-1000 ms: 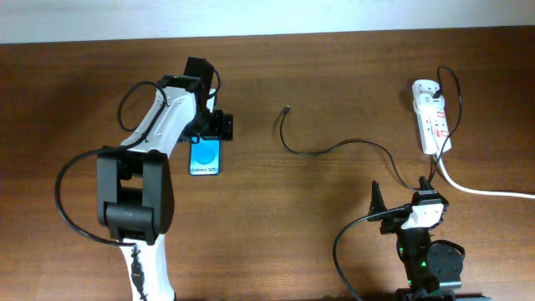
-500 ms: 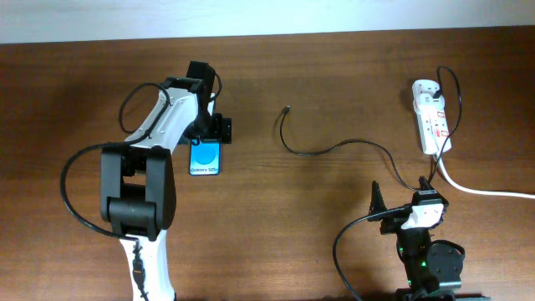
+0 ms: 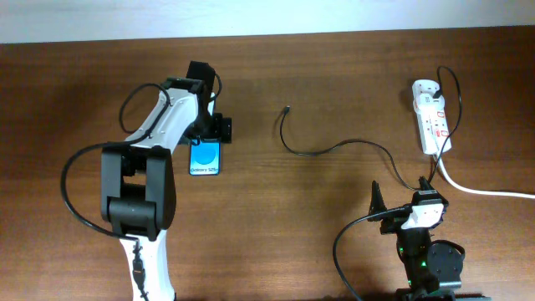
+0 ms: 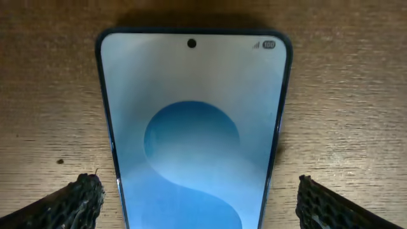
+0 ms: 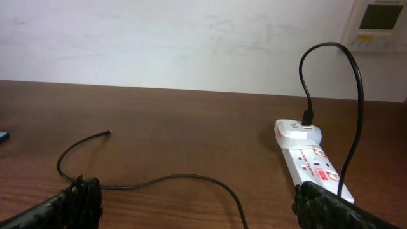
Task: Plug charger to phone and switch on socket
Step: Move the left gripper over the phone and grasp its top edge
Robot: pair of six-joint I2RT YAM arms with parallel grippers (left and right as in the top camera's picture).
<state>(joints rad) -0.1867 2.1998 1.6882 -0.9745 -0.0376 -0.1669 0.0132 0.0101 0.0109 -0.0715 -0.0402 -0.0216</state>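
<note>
one phone lies overhead at the tip of your left arm, and the charger trails from the socket, tip loose. your left wrist view: left gripper spread wide astride the phone. your right wrist view: right gripper spread, facing the socket.

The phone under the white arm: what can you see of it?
The phone is a slim smartphone with a dark frame and rounded corners, lying flat, screen up, on the brown wooden table. Its screen is lit: pale, with a round blue shape, a small camera hole at one end and tiny status icons. The left end effector hangs open over it, a finger on either side, neither touching. The charger lies apart, not plugged into the phone.
</note>
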